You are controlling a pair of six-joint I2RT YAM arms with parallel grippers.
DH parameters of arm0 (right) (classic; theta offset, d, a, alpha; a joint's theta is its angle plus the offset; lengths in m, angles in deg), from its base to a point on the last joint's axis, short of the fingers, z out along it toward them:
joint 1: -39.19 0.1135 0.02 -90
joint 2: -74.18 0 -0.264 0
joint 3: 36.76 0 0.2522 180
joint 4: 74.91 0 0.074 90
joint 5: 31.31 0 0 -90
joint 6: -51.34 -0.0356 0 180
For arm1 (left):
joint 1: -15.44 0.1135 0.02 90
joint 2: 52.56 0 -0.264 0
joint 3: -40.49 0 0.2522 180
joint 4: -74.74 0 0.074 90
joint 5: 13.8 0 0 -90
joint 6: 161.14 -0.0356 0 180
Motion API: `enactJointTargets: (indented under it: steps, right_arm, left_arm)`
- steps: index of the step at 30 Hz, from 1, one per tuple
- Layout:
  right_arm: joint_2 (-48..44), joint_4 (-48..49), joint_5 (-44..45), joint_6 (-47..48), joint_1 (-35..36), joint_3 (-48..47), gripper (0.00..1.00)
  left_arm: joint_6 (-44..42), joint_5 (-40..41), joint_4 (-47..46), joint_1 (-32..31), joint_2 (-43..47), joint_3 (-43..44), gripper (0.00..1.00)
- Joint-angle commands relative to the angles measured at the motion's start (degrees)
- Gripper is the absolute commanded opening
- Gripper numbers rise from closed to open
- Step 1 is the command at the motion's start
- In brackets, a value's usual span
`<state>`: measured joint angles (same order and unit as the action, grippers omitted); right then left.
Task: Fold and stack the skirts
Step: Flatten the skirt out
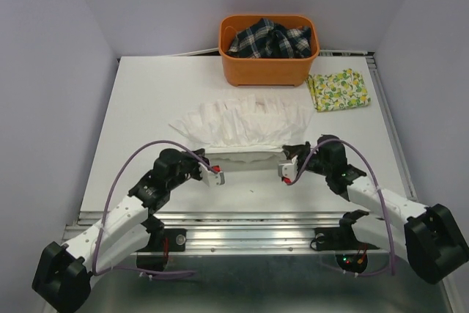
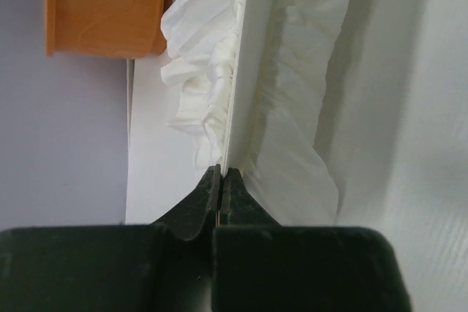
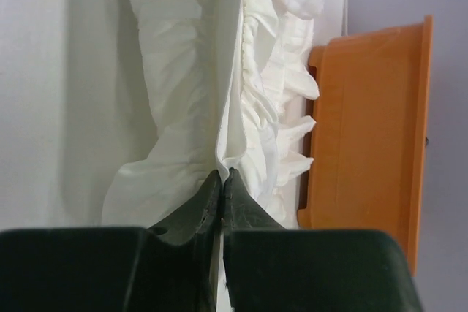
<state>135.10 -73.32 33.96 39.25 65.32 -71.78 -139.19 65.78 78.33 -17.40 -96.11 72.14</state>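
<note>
From above, you see the white skirt (image 1: 245,126) spread across the middle of the table (image 1: 146,108). The lemon-print skirt (image 1: 338,90) lies folded at the far right, just beside the orange basket (image 1: 268,67), which holds plaid cloth (image 1: 270,39). Your left gripper (image 1: 218,174) and right gripper (image 1: 284,172) each sit at the white skirt's near edge. In the left wrist view, the jaws are pressed together, pinching that thin edge. The right wrist view shows the same: jaws clamped tight on the white skirt's edge, with the orange basket beyond at right.
</note>
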Motion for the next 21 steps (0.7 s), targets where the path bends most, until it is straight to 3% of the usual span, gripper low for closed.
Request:
enactJointTargets:
  steps: [1,2,3,4,5,6,9,12,13,16,18,21]
  right_arm:
    - [-4.8,-18.4,-1.3,8.4,-0.9,1.5,0.19]
    - [-6.0,-21.1,-2.1,9.4,-0.9,1.3,0.31]
    - [-7.0,-23.6,-2.9,10.1,-0.9,1.1,0.49]
    - [-9.7,-27.7,-3.9,11.8,-0.9,1.0,0.78]
    - [-11.2,-29.7,-5.7,12.7,-0.9,0.8,0.86]
    - [-12.8,-31.2,-6.5,13.4,-0.9,0.9,0.92]
    - [-20.0,-34.3,-8.1,13.0,-0.9,1.3,0.94]
    - [-24.0,-31.7,-6.1,2.9,-0.9,-0.4,0.94]
    - [-23.5,-28.4,-4.7,-3.5,-0.9,-1.4,0.91]
    - [-14.6,-23.6,3.2,-18.4,-0.9,-9.8,0.82]
    - [-7.2,-24.3,4.9,-25.1,-0.9,-16.6,0.74]
    - [8.1,-30.7,3.6,-34.9,-0.9,-31.4,0.60]
  left_arm:
    - [-8.2,-2.9,14.9,0.0,5.6,0.1,0.14]
    - [-9.2,-4.6,17.6,0.0,6.5,0.4,0.21]
    - [-9.7,-7.2,19.6,0.0,8.3,0.7,0.31]
    - [-9.9,-8.3,22.8,-0.1,9.1,1.5,0.41]
    - [-9.0,-9.2,24.0,-0.1,10.0,2.0,0.51]
    - [-8.1,-10.3,25.7,-0.1,11.4,2.5,0.55]
    - [-4.9,-11.2,28.5,-0.2,13.0,5.0,0.62]
    - [-2.5,-9.5,32.1,-0.2,15.0,8.0,0.63]
    - [1.7,-9.1,31.5,-0.2,15.5,9.9,0.65]
    - [12.4,-6.4,28.4,-0.1,12.7,13.7,0.66]
    - [19.4,-2.7,25.5,-0.1,8.8,15.8,0.59]
    - [31.3,1.5,22.5,-0.1,-8.1,21.6,0.45]
